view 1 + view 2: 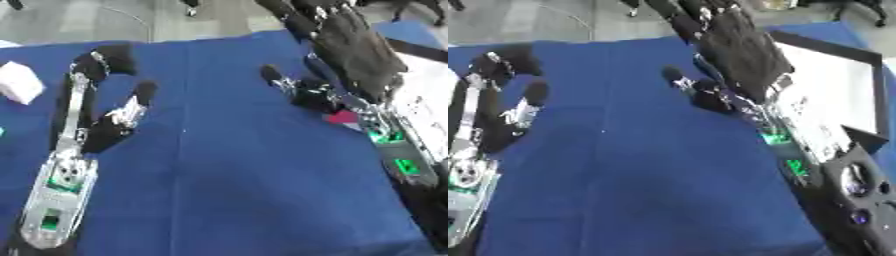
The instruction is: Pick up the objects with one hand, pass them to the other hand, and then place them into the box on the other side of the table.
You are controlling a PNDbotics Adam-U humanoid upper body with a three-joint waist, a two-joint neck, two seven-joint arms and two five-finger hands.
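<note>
Both hands, left hand [103,107] and right hand [346,55], hover open.

Table [236,190] fills middle of scene. Left hand [92,130] hovers over table at left, fingers pointing far. White object [19,82] at far left edge, just left of left hand's fingertips, apart from them. Right hand [350,55] over table's right side, toward far edge. Small object [343,117] under right hand, near side. Box [837,87] at right edge of table, right of right hand.
</note>
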